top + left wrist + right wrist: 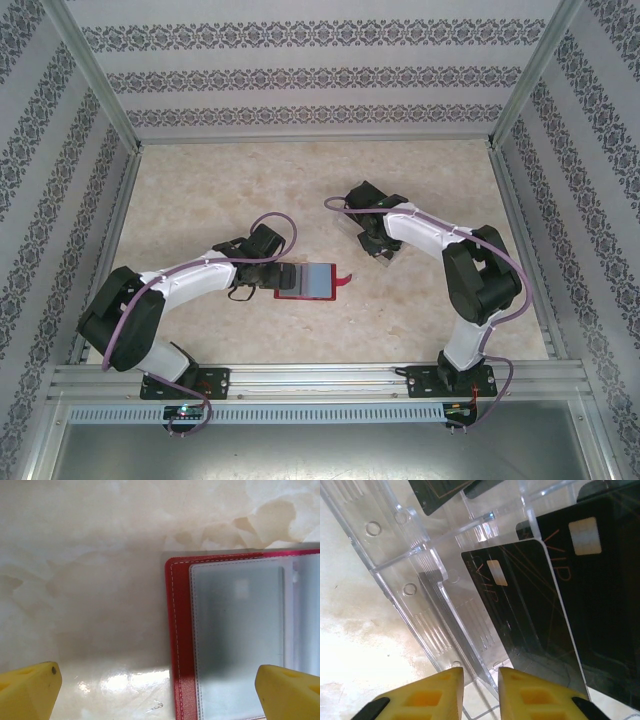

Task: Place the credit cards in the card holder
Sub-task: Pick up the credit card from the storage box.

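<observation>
Marble tabletop (300, 180): left gripper (157, 677) gapes over card holder (235, 630); right gripper (481, 685) narrow, hold unclear.

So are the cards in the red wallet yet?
Not yet. Done: the card holder lies open on the table, and the pale pocket in view looks empty. In hand: the right pincer is nearly closed at the clear rack, beside the black credit cards, with no card visibly gripped. The left pincer hangs wide open over the holder's corner. Left: getting the cards in.
</observation>
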